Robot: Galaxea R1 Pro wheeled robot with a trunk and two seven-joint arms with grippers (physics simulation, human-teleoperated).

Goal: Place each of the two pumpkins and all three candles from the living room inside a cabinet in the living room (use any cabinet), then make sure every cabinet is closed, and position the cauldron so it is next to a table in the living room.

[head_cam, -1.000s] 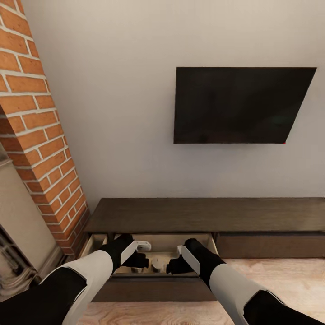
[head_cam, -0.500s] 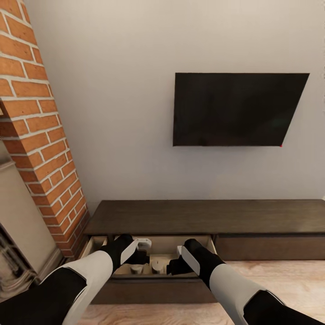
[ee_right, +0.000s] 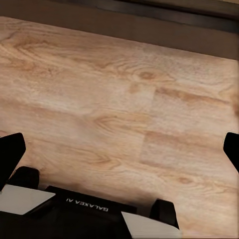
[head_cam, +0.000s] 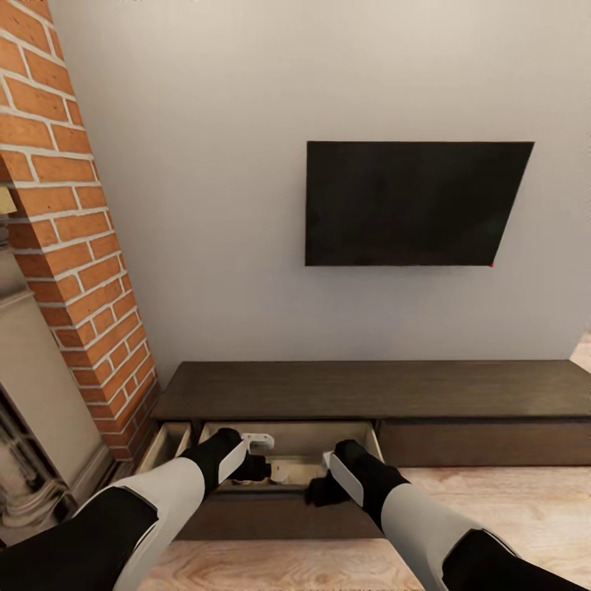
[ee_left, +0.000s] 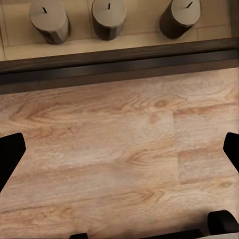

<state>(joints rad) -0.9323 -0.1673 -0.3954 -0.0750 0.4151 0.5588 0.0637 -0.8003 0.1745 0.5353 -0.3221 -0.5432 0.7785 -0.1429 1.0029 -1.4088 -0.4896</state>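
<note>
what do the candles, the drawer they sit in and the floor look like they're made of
The candles look like matte tan-grey wax: plain cylinders with a dark wick mark on the flat top. The drawer seems wooden, with a dark-brown stained front rim and a paler, unstained-looking interior. The floor reads as light wood planks or laminate, with printed-looking grain, knots and plank seams.

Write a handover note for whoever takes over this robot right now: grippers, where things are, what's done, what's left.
Left gripper: open, empty, over the wood floor in front of the drawer.
Right gripper: open, empty, also over the floor.
Three stubby tan-beige candles stand in the open pale-lined drawer of the long dark-brown wooden cabinet.
Done: candles stowed.
Left: confirm both pumpkins are in, shut the drawer, set the cauldron beside the coffee table.
</note>
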